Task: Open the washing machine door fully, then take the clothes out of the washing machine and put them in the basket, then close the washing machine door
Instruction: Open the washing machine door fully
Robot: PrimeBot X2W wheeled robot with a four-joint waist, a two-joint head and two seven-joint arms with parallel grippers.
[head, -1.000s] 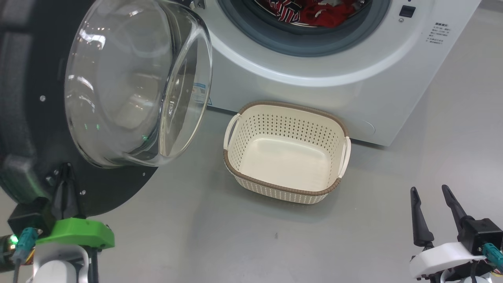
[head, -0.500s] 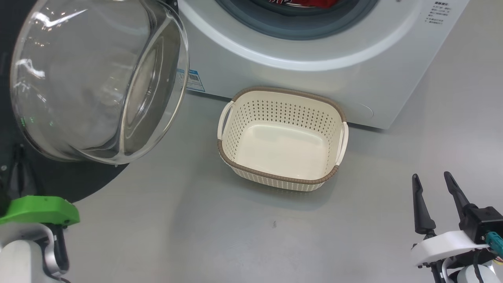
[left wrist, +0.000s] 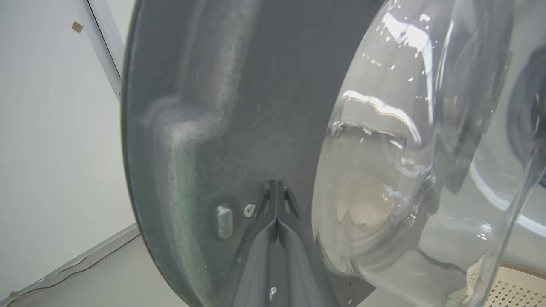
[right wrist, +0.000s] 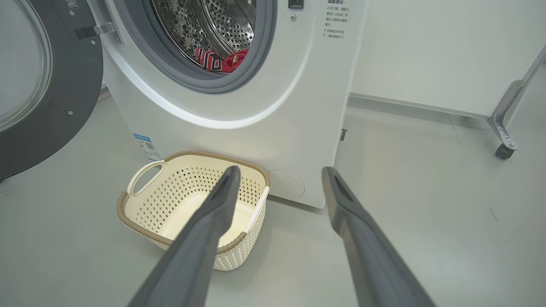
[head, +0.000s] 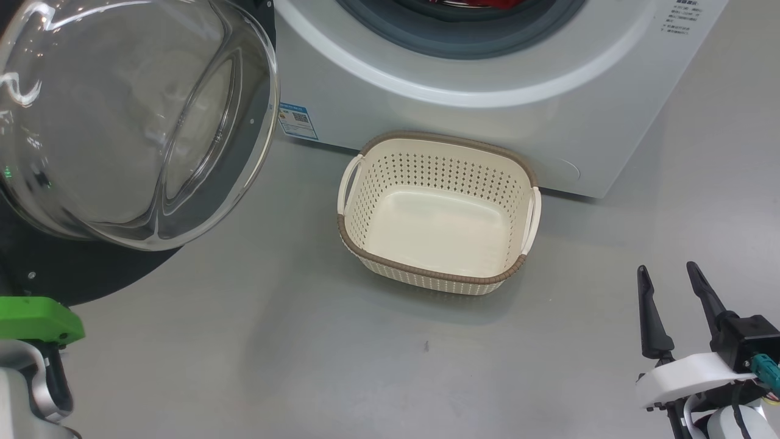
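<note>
Your left claw [left wrist: 277, 189] is pinched shut on nothing, its tips seemingly against the dark inner face of the washing machine door [head: 128, 116], which stands swung wide on your left. Push harder and the tips could skid off that rim onto the glass bowl (or strain the hinge). Let go carelessly and the door may drift back across the opening. Your right claw [head: 666, 271] hangs spread wide and empty above the floor [head: 244, 341]. The clothes [right wrist: 222, 62] lie low in the steel drum behind the grey seal, whose lip could snag them. The basket [head: 426, 275] sits empty against the washing machine [head: 463, 116], under the opening, so a low reach would knock it. A castored metal leg [right wrist: 505, 132] stands well clear.
</note>
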